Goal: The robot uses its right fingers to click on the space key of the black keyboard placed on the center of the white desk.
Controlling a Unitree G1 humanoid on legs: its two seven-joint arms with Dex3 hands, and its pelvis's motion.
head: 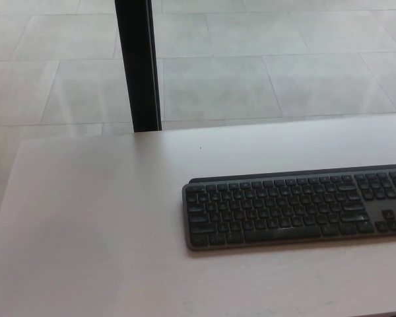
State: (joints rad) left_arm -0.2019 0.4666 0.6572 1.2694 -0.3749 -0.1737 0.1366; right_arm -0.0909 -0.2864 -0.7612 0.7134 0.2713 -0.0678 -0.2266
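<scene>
A black keyboard point(297, 207) lies flat on the white desk point(92, 218), right of the middle of the head view. Its right end runs off the picture's right edge. The long space key point(282, 233) sits in the keyboard's front row. Neither of my hands shows anywhere in the picture, and nothing touches the keys.
A black vertical post point(138, 65) stands behind the desk's far edge, left of centre. Grey floor tiles point(264, 59) lie beyond the desk. The desk's left edge slants down the picture's left side.
</scene>
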